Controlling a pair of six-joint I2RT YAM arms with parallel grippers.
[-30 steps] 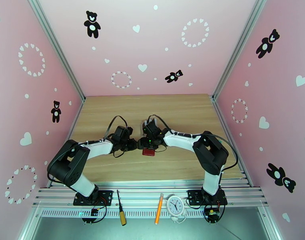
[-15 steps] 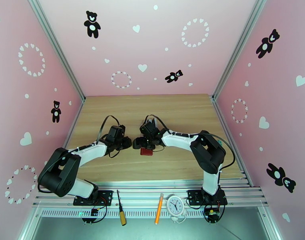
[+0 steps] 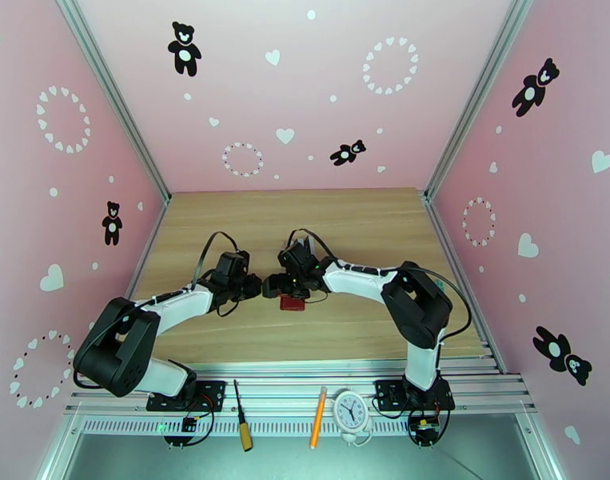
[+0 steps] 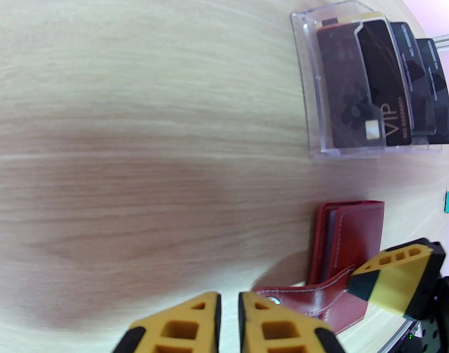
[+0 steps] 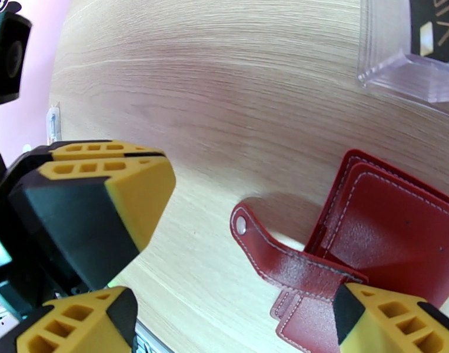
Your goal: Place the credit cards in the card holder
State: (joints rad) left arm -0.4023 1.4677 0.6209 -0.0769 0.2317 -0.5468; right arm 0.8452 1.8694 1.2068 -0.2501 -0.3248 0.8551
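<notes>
The dark red card holder lies on the wooden table with its cover slightly lifted and its snap tab stretched out flat. It also shows in the top view as the card holder, under the right gripper. Several dark credit cards stand in a clear slotted rack beyond it. My right gripper is open, its fingers wide apart on either side of the tab. My left gripper is shut with nothing in it, just left of the tab, facing the right gripper.
A screwdriver, an orange pen and a small clock lie on the near metal rail. A teal clip lies on the table beyond the card holder. Pink walls close in three sides.
My right gripper has opened wide over the tab. The left arm has drawn back a little to the left, still shut. The card holder shifted slightly left.
</notes>
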